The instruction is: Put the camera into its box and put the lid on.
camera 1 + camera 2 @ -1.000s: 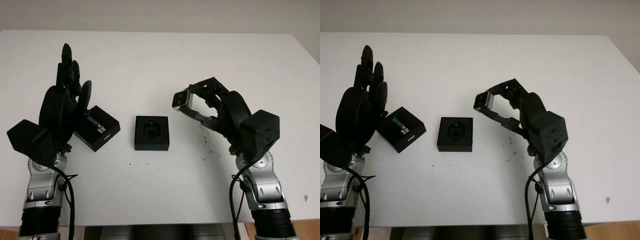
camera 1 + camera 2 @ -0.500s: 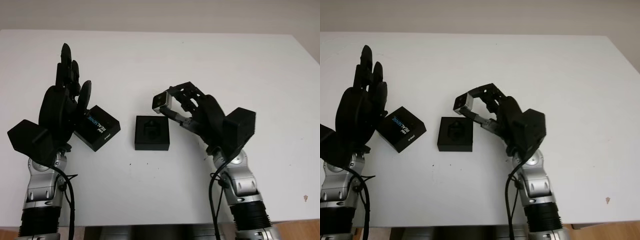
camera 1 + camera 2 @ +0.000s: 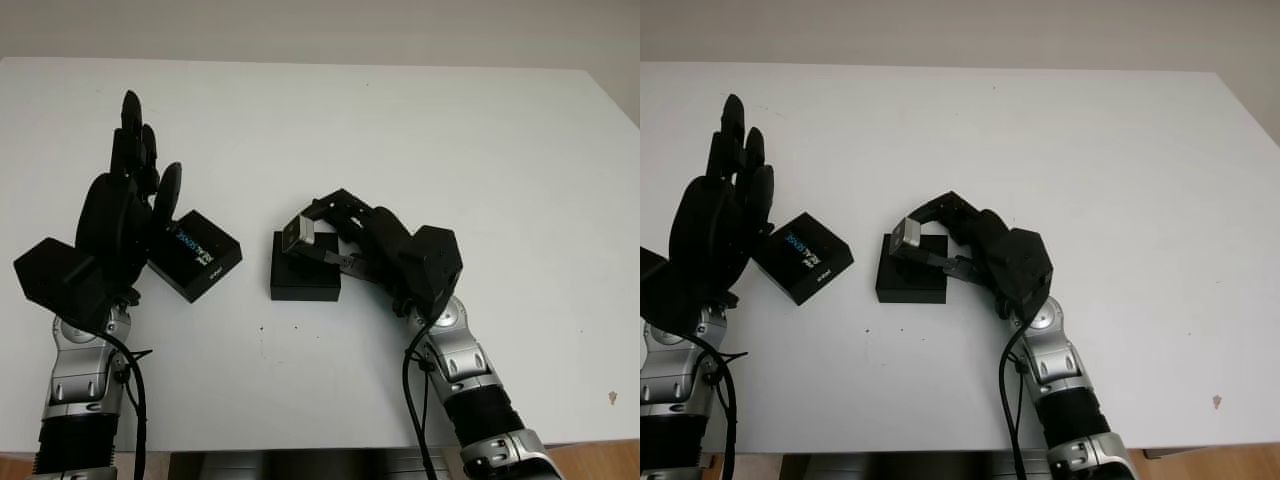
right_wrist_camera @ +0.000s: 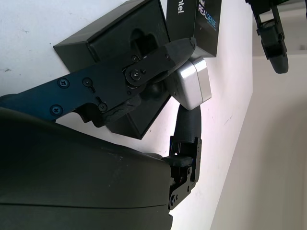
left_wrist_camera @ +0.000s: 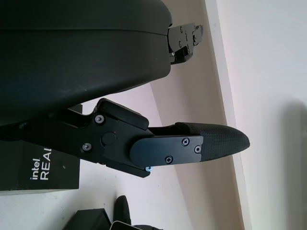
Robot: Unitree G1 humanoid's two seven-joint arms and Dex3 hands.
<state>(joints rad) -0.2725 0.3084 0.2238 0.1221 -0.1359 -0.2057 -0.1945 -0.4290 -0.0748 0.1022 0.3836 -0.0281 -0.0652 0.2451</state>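
The box (image 3: 303,270) sits near the middle of the white table (image 3: 400,120): a square, matte black tray with a moulded recess in its foam-like insert. Directly above it, the right hand (image 3: 345,238) grips the camera (image 3: 296,232), a small block with a brushed silver metal shell and a dark front face, pinched between black, hard-shelled, screw-jointed fingers (image 4: 144,67). The camera hangs tilted over the box's recess; whether it touches the insert cannot be told. The right wrist view shows the silver casing with rounded corners, clamped between a fingertip and the opposing finger, with the recess just behind it.

To the left of the box, apart from it, lies the lid (image 3: 196,256), a flat black square turned at an angle, printed with white and blue lettering. Left of the box again, beside the lid, the left hand (image 3: 125,210) is raised above the table, open and holding nothing.
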